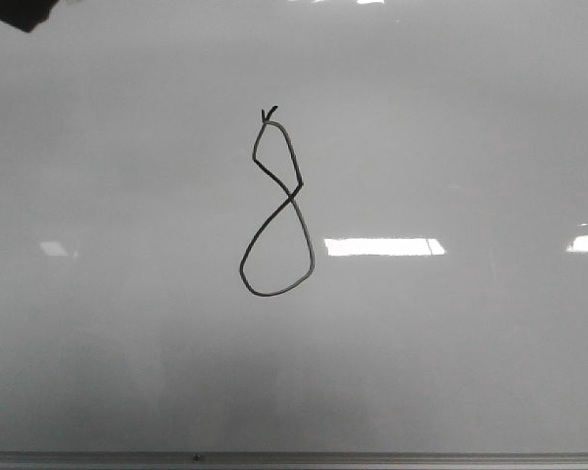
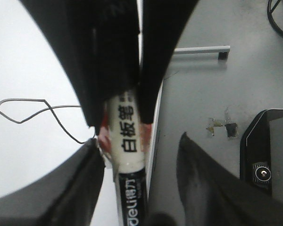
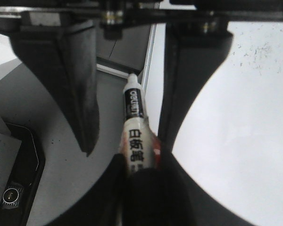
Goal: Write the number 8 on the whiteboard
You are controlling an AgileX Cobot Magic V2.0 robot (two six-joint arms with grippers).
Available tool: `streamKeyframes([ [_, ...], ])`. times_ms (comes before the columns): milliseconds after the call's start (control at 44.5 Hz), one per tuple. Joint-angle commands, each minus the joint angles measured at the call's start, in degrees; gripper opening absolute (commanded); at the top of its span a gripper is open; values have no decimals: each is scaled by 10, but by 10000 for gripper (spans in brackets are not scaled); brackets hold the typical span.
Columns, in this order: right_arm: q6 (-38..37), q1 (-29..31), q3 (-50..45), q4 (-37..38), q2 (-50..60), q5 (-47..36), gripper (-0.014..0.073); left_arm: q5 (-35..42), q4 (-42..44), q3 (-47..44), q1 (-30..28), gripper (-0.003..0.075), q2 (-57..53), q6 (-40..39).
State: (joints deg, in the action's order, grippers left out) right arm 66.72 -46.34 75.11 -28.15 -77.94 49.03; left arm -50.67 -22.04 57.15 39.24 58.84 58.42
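Observation:
The number 8 (image 1: 277, 206) stands in thin black line in the middle of the whiteboard (image 1: 451, 117); part of its line (image 2: 37, 110) shows in the left wrist view. Neither gripper appears in the front view. My right gripper (image 3: 142, 157) is shut on a white and black marker (image 3: 134, 122), beside the board's edge. My left gripper (image 2: 137, 141) is open, its fingers (image 2: 56, 188) spread on either side of that marker (image 2: 127, 136) without touching it. The right gripper's fingers (image 2: 104, 56) clamp the marker from the far side.
A grey metal rail (image 1: 294, 457) runs along the board's near edge. Off the board lies a grey surface (image 2: 207, 94) with a black device (image 2: 264, 160), a metal handle (image 2: 200, 49) and a cable (image 2: 278, 19). A dark shape (image 1: 15, 12) sits at the front view's top left corner.

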Motion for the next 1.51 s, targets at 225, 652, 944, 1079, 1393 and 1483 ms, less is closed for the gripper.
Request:
streamKeyframes([
  [225,5,0,18,-9,19,-30,-58,28,-17,20,4,141,-2,-6],
  [652,-31,0,18,-16,19,-45,494,28,-13,20,4,-19,-2,-7],
  [944,-117,67,10,-16,53,-110,559,37,-13,-21,-62,-19,-1,-60],
  [1079,-158,135,-57,-16,105,-130,550,89,-23,-56,-135,-19,-1,-126],
  [1393,-376,306,-351,-17,326,-311,367,241,-115,-136,-320,-19,-1,-212],
  [1483,-403,349,-426,-17,394,-341,270,291,-148,-166,-353,-19,-1,-212],
])
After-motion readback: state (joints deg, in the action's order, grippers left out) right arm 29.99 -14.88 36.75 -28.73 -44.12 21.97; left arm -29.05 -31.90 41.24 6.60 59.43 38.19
